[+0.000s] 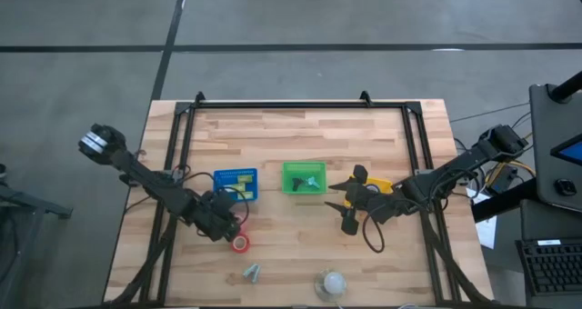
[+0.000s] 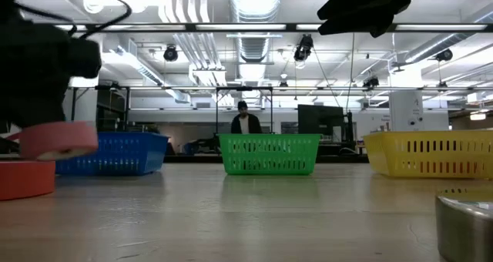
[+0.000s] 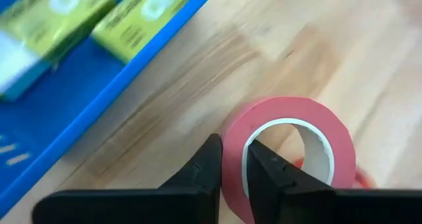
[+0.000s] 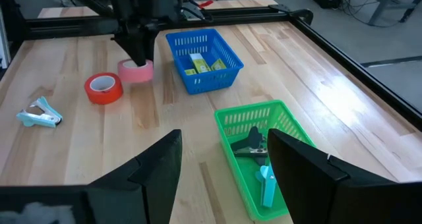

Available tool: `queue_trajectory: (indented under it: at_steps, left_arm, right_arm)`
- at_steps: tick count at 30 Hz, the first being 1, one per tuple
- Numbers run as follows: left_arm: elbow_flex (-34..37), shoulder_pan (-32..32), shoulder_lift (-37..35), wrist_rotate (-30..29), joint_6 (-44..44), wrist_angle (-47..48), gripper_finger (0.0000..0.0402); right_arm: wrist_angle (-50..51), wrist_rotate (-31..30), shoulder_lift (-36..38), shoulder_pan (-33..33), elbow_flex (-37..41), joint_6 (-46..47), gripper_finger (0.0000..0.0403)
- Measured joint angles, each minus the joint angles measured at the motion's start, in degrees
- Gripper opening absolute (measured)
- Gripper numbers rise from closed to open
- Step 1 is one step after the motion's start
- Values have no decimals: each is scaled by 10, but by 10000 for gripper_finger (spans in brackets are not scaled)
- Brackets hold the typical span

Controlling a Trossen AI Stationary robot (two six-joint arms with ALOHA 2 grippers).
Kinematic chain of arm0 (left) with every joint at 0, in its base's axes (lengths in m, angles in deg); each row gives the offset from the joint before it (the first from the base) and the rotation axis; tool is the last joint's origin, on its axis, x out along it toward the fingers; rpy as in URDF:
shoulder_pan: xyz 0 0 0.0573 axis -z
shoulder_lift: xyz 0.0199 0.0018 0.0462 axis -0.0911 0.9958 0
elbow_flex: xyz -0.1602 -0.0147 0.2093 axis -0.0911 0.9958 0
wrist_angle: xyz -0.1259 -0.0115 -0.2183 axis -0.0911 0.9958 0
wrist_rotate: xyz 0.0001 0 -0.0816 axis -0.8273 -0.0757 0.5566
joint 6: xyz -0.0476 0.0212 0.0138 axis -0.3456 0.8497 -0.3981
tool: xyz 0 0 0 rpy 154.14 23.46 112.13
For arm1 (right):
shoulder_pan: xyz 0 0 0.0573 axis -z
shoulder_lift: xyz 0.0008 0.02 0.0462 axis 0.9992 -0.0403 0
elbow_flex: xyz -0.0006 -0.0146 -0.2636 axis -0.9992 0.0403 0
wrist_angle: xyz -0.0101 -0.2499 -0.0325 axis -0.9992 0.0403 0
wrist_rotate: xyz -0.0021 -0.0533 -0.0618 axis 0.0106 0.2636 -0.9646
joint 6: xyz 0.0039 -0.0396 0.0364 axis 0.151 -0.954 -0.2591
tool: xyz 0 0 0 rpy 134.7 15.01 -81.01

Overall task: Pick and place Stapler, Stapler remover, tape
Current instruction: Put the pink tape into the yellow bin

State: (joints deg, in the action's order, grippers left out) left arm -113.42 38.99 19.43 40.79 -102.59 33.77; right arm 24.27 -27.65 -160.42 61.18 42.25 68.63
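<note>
We see the left end effector pinching the wall of a pale red tape roll, one finger outside the ring and the other inside its white core. The roll hangs tilted, its hole facing partly sideways (the low view shows it clear of the worktop). Just beneath it a second red roll lies flat, hole up. The blue basket sits just beside this end effector and holds yellow-green boxes. The right end effector hovers with fingers spread and nothing between them; directly ahead of it the green basket holds a dark staple remover and a teal one, their long axes running roughly along the basket. Another teal remover lies on the worktop beyond.
</note>
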Motion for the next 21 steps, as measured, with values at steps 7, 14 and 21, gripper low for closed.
queue_trajectory:
  at_steps: [7,14,21]
  left_arm:
    - [-36,-4,-17,-62,60,-1,53]
    - [-89,-6,-14,-247,180,-4,46]
    - [-141,-30,20,-405,299,-66,50]
  right_arm:
    - [0,0,0,0,0,2,219]
    - [-38,0,0,3,0,71,219]
    - [-116,0,0,7,0,93,219]
